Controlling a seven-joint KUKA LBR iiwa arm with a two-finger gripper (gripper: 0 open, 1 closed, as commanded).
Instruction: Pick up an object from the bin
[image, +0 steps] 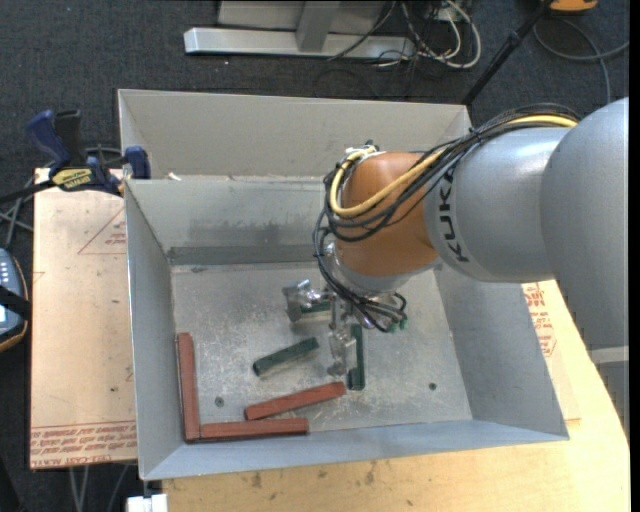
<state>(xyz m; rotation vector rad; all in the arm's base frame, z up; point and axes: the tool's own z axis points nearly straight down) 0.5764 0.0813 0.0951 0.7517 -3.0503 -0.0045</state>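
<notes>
1. Gripper (348, 364) hangs low over the middle of the bin's floor, under the orange wrist cover (385, 215). Whether it is spread or pressed together I cannot tell, as its own body and cables lie across it.
2. At its tip sits a short dark green bar (356, 379), end-on to the front wall. Whether that bar is gripped or only lies beneath I cannot tell.
3. A longer dark green stick (285, 357) lies slantwise just to the left of the tip, apart from it.
4. Just in front, the upper end of a slanting reddish-brown bar (295, 401) comes close to the short green bar. Whether they touch is unclear.
5. To do this step well, I judge the grasp should sit square across the short green bar's narrow width. The lift should go straight up, so the brown bar's end is not dragged along.
6. A risk, in my judgement, is a thin bar lying flat on metal and slipping sideways out of the closing grip.
7. Two more brown bars, a flat one (255, 429) by the front wall and an upright one (187, 385) by the left wall, meet in a corner well clear of the work.
8. Underfoot, the bin floor (430, 350) is scuffed grey metal, bare to the right of the gripper.
9. Sloping walls of the bin (148, 300) stand well back, leaving ample room to rise.
</notes>
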